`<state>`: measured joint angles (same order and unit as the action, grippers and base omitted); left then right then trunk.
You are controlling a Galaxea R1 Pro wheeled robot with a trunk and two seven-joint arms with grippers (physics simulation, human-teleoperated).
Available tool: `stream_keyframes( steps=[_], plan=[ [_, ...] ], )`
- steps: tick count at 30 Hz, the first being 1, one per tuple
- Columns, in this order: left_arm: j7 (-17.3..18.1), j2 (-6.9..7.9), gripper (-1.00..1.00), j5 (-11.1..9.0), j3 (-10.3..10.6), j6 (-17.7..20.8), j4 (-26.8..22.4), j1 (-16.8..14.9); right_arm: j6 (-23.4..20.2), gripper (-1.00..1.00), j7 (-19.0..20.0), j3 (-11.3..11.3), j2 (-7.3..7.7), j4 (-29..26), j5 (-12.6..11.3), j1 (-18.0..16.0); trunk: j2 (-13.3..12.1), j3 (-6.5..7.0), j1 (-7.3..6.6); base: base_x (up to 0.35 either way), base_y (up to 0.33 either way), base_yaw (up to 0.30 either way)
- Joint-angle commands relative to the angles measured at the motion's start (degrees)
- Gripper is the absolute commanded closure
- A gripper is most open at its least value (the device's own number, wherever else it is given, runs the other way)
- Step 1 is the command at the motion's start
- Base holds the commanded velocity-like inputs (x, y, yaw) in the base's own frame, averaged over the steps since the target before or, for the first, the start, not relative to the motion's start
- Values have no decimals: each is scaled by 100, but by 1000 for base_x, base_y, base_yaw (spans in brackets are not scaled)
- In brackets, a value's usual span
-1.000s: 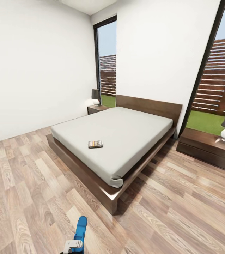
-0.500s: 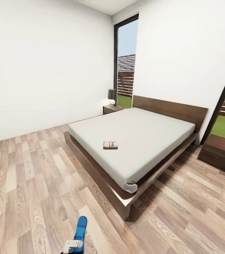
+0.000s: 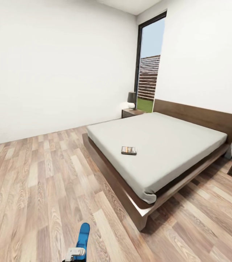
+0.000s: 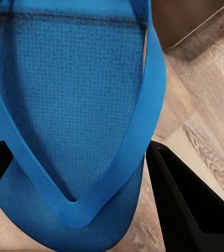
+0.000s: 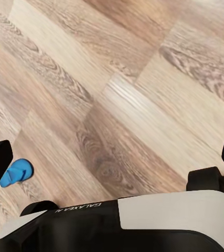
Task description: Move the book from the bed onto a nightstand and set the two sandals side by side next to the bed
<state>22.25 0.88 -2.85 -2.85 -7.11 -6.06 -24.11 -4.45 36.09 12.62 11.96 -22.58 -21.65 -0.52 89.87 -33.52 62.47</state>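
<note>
While the book (image 3: 129,150) sits flat on the bed's (image 3: 159,145) grey mattress, toward the foot end, the left gripper (image 4: 75,173) is pinching one blue sandal (image 4: 64,105) between its black fingers (image 4: 188,205). That sandal pokes up low in the head view. Right gripper (image 5: 112,157) is spread wide over the wood floor (image 5: 143,79), with the other sandal (image 5: 16,172) lying far below it. One nightstand (image 3: 131,112) stands beside the headboard.

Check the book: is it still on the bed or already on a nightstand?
On the bed. The book lies flat on the mattress of the bed, far from the nightstand by the window.
</note>
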Motion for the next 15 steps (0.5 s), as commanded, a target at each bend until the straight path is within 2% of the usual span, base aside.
stream_keyframes(
  steps=[1,15],
  plan=[
    [42,0,100,-23,-32,0,9,-6,-47,-100,30,21,-1,-1,-50,-1,3,-6,0,0,0,293],
    [42,0,100,-23,-32,1,9,-6,-46,-100,30,21,-1,-1,-50,-1,3,-6,0,0,0,293]
  ],
)
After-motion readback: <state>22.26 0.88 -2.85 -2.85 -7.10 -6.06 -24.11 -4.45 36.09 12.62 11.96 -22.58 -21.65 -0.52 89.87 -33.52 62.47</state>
